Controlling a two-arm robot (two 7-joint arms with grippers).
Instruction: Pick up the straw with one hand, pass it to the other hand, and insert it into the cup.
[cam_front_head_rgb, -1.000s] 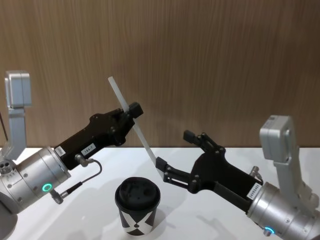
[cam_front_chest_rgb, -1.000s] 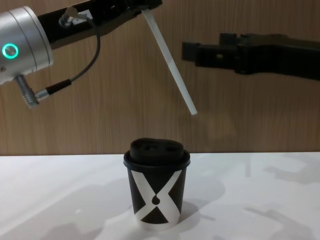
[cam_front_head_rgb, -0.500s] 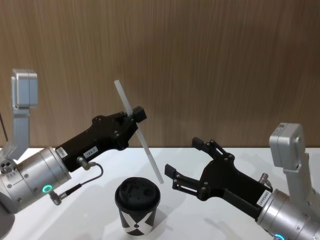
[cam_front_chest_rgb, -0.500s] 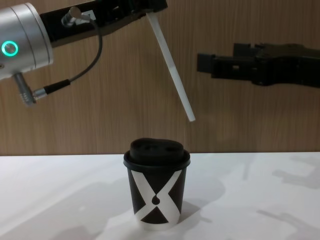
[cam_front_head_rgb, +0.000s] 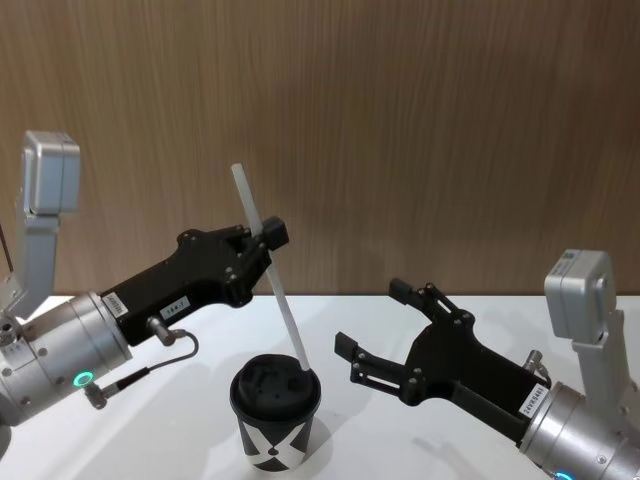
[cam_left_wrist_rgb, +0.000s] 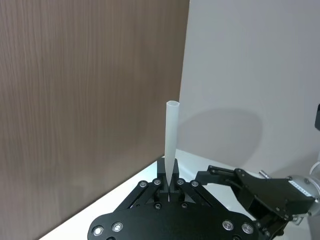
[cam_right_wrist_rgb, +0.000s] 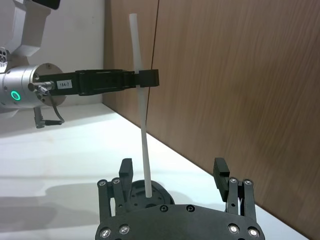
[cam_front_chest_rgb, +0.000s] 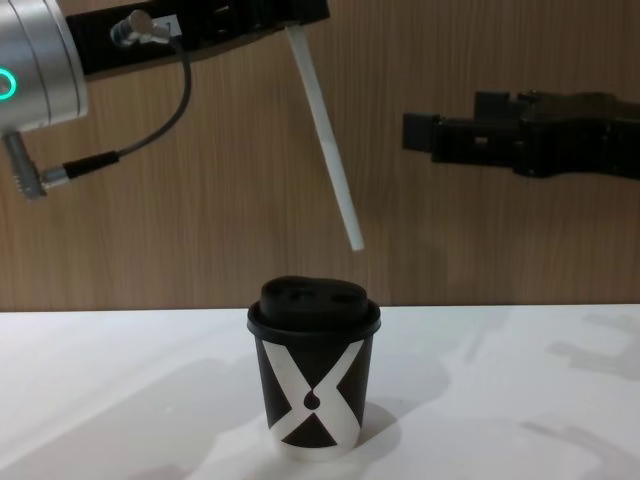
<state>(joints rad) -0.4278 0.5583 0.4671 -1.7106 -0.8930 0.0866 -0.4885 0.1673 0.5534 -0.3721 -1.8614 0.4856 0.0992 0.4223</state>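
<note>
1. The left gripper (cam_front_head_rgb: 270, 236) has its fingers closed on the straw (cam_front_head_rgb: 268, 267), pinching it partway down its length, so a short part rises above the fingers and a longer part hangs below them.
2. The straw is tilted; in the chest view its lower end (cam_front_chest_rgb: 354, 243) hangs in the air just above the black domed lid of the cup (cam_front_chest_rgb: 314, 375), apart from it.
3. The cup stands upright on the white worktop (cam_front_chest_rgb: 520, 400), below the left fingers.
4. The right gripper (cam_front_head_rgb: 372, 325) is raised, well to the right of the straw and cup, its fingers spread wide and holding nothing.
</note>
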